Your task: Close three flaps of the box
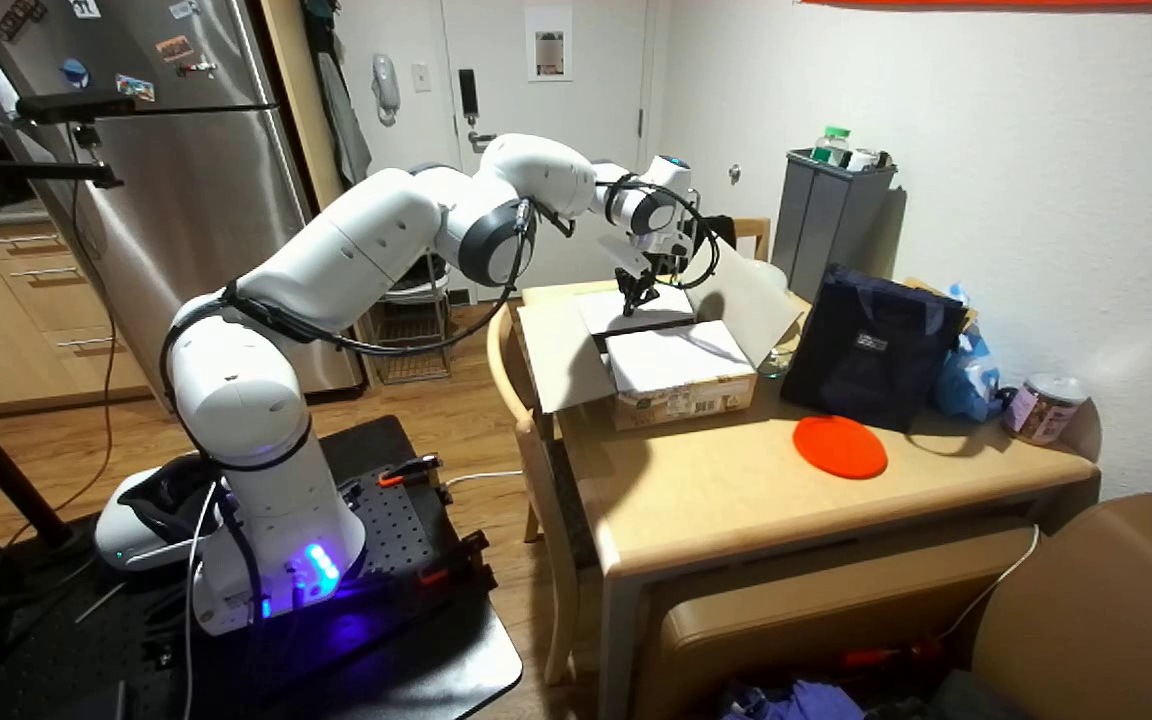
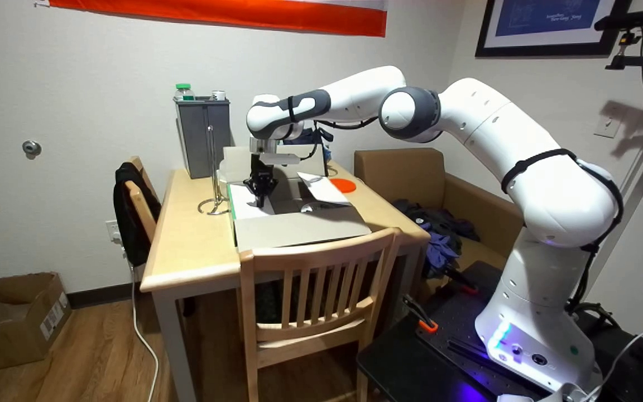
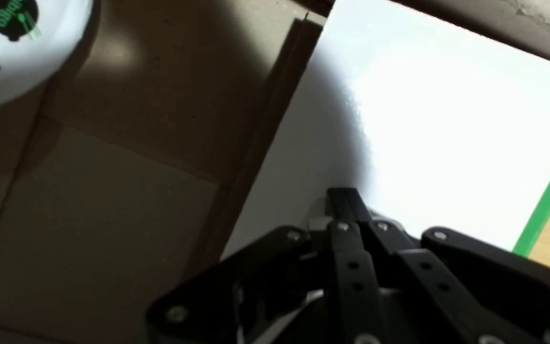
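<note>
The box (image 1: 686,402) is a tan carton on the table, its top partly uncovered. One flap (image 3: 413,119), white and green-edged, lies folded inward, with my gripper (image 3: 344,193) above it, fingers shut together and nothing between them. The fingertips are at or very near this flap; contact is hard to tell. Opposite it, another flap (image 2: 324,188) leans inward over the opening, tilted up. Toward the chair, a third flap (image 2: 302,229) is spread outward. A fourth flap (image 1: 741,295) stands up, leaning outward. Inside the box shows a white rounded container (image 3: 26,52).
A black bag (image 1: 871,345) stands beside the box, with a red disc (image 1: 839,447) on the table near it. A metal stand (image 2: 214,178) is close to the gripper's side of the box. One wooden chair (image 2: 316,262) backs onto the table edge.
</note>
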Motion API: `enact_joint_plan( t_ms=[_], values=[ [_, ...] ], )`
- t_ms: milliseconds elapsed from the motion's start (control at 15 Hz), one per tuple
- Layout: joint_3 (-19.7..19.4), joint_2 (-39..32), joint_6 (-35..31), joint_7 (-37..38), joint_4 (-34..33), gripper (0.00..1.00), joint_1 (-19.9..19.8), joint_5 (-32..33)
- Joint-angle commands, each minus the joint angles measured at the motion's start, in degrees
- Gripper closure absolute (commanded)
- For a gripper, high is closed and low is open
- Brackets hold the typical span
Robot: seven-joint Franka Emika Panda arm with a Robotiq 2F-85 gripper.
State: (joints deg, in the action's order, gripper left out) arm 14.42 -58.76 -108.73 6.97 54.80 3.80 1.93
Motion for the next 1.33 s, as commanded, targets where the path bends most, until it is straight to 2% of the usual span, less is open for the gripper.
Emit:
enact_joint_plan(
  t_ms=[0, 867, 1267],
  values=[
    [0.1, -0.2, -3.3, 0.0, 3.6, 1.00, -0.2, -0.2],
    [-0.4, -1.0, -5.0, 0.5, 4.5, 1.00, 0.3, 0.3],
    [-0.5, 5.5, -3.4, 1.3, 8.5, 1.00, 0.5, 1.2]
  ],
)
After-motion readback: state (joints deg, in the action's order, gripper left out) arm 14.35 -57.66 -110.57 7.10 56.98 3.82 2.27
